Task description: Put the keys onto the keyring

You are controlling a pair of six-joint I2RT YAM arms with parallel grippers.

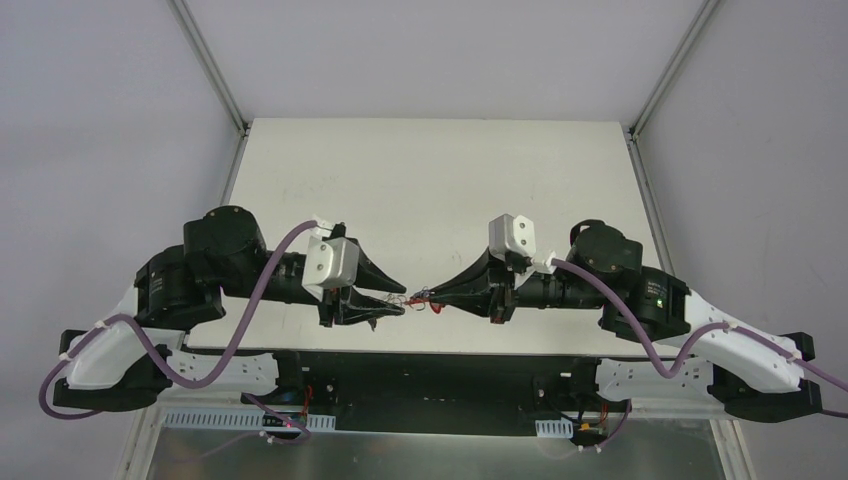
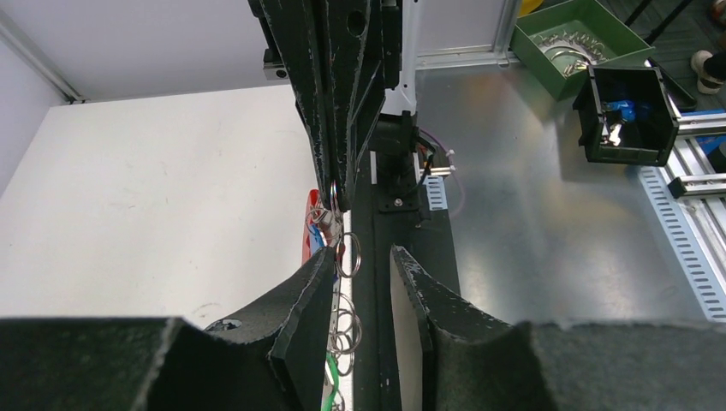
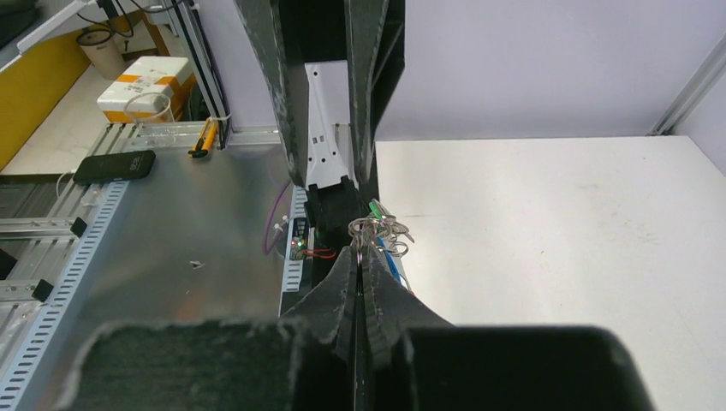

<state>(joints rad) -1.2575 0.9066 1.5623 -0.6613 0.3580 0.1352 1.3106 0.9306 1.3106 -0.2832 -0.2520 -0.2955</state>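
The keyring bunch (image 1: 418,298) hangs in the air between my two gripper tips, over the table's near edge. My right gripper (image 3: 357,251) is shut on one of its silver rings (image 3: 370,229). In the left wrist view the red clip (image 2: 309,224) and a bit of blue key head (image 2: 318,241) hang under the right gripper's tips, and the ring chain (image 2: 348,255) runs along the inner face of my left finger. My left gripper (image 2: 361,255) is partly open, its jaws a little apart around the chain. A small green piece (image 3: 375,207) hangs with the rings. Yellow and black keys do not show.
The white table (image 1: 430,180) stretches away behind the grippers. Off the table, on the metal bench, stand a green bin (image 2: 582,38) of metal parts and a black bin (image 2: 629,116). A phone (image 3: 114,165) and a box (image 3: 145,86) lie on the other side.
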